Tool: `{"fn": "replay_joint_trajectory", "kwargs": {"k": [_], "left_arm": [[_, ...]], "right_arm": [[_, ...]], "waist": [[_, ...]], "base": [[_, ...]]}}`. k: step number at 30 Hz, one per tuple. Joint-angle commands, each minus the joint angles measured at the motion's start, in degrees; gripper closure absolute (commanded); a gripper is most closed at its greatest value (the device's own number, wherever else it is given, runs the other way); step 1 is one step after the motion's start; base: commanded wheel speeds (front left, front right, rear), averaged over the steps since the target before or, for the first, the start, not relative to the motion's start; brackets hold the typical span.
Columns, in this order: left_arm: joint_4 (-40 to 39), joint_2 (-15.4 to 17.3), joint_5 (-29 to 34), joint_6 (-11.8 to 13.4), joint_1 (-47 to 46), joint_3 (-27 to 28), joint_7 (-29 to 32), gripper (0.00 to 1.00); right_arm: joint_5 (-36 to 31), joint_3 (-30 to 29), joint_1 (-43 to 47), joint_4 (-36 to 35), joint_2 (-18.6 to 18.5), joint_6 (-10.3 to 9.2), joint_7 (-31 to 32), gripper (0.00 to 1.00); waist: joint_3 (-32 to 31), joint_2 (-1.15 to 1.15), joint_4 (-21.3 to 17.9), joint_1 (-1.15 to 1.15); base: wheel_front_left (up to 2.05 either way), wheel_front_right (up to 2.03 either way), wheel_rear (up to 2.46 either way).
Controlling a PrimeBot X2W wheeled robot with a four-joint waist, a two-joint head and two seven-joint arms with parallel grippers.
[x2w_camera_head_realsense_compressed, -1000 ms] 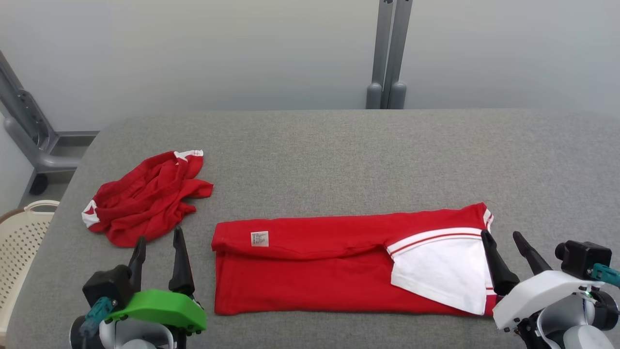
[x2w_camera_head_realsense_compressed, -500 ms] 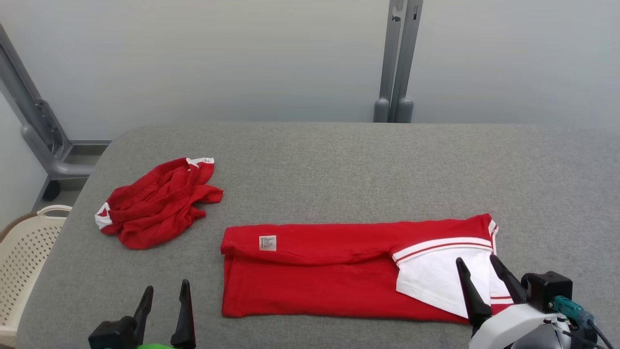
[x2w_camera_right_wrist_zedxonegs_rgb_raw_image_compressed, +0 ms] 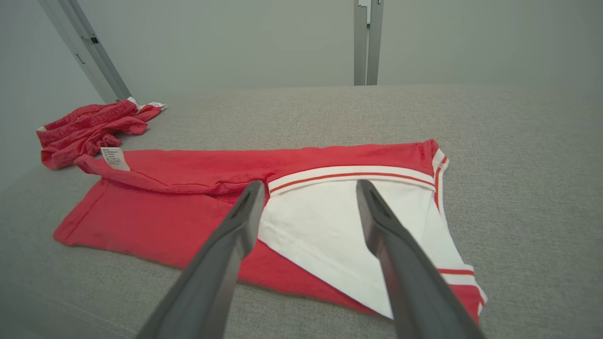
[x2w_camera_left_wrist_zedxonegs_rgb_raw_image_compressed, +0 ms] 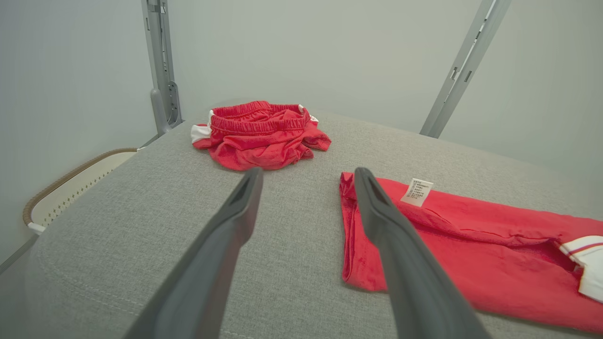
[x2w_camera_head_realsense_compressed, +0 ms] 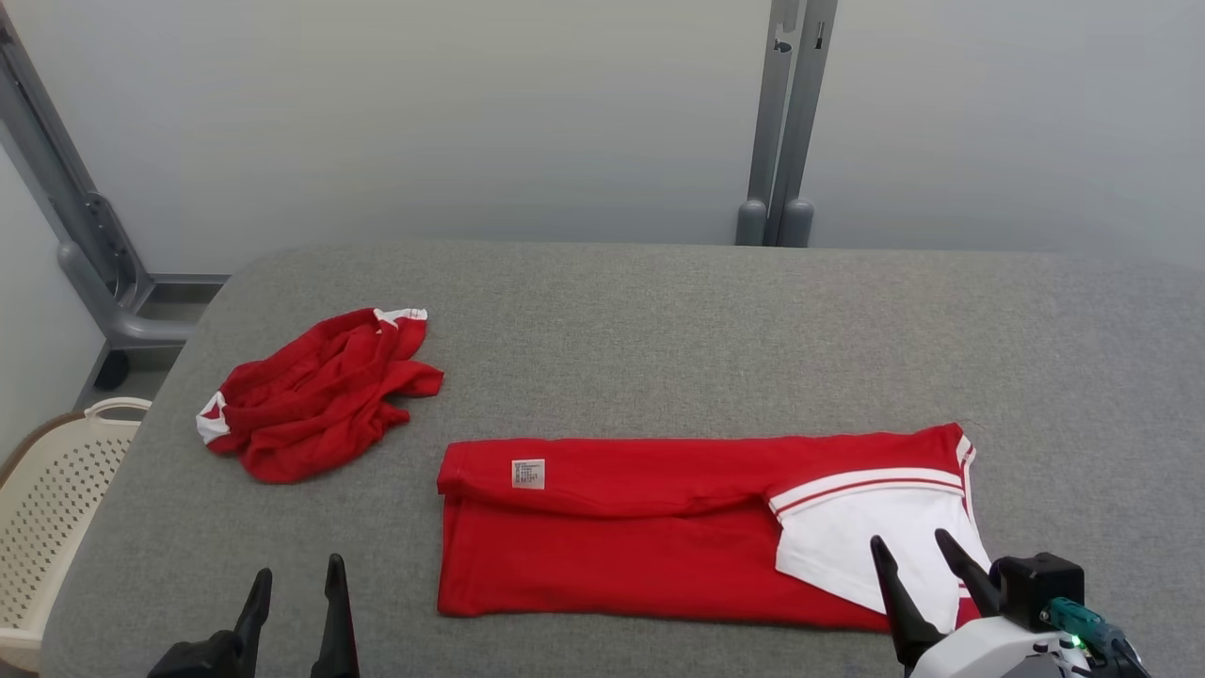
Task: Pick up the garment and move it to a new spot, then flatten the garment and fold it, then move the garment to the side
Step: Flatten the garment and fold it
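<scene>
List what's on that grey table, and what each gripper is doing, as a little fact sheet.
surface: grey table
front middle: folded shirt, red, lying flat, tag showing near its left end
shirt's right end: white panel with red stripes
back left: crumpled garment, red, apart from the shirt
beside the table, left: basket
left gripper: open, holding nothing, left of the shirt
right gripper: open, holding nothing, at the white panel; contact unclear
</scene>
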Motion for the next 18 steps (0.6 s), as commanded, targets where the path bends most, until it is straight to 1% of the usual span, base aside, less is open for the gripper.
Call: {"fn": "replay_joint_trajectory", "kwargs": {"k": [1,3,10,14,16,18], "left_arm": [[0.0,0.8,0.9,0.4,1.0,0.0,-0.1,0.0],[-0.4,0.4,0.4,0.3,1.0,-0.2,-0.1,0.0],[-0.8,0.5,1.0,1.5,1.1,-0.4,0.1,0.0],[-1.3,0.6,1.2,1.8,1.3,-0.7,0.4,0.0],[-1.6,0.8,1.4,1.6,1.2,-1.1,0.8,0.0],[-1.8,1.3,1.7,1.6,1.1,-1.6,1.2,0.0]], "right_arm": [[-0.1,0.1,0.5,0.2,0.0,-0.02,0.1,0.0],[-0.3,0.1,0.4,0.3,0.0,-0.02,0.1,0.0],[-0.8,-0.5,-0.2,0.1,0.1,-0.02,0.6,0.0],[-1.2,-0.6,-0.8,-0.4,-0.5,-0.02,1.6,0.0],[-0.8,-2.1,-1.4,-0.6,-0.5,-0.04,3.4,0.0],[-1.1,-4.0,-2.4,-0.2,-0.4,-0.03,7.4,0.0]], "waist": [[0.0,0.0,-0.1,0.0],[0.0,0.0,-0.1,0.0],[0.0,0.0,-0.4,0.0],[0.2,0.0,-0.4,0.0],[0.5,0.0,-0.5,0.0],[0.9,0.0,-0.7,0.0]], "base": [[0.0,0.0,0.0],[0.0,0.0,0.0],[0.0,0.0,0.0],[0.0,0.0,0.0],[0.0,0.0,0.0],[0.0,0.0,0.0]]}}
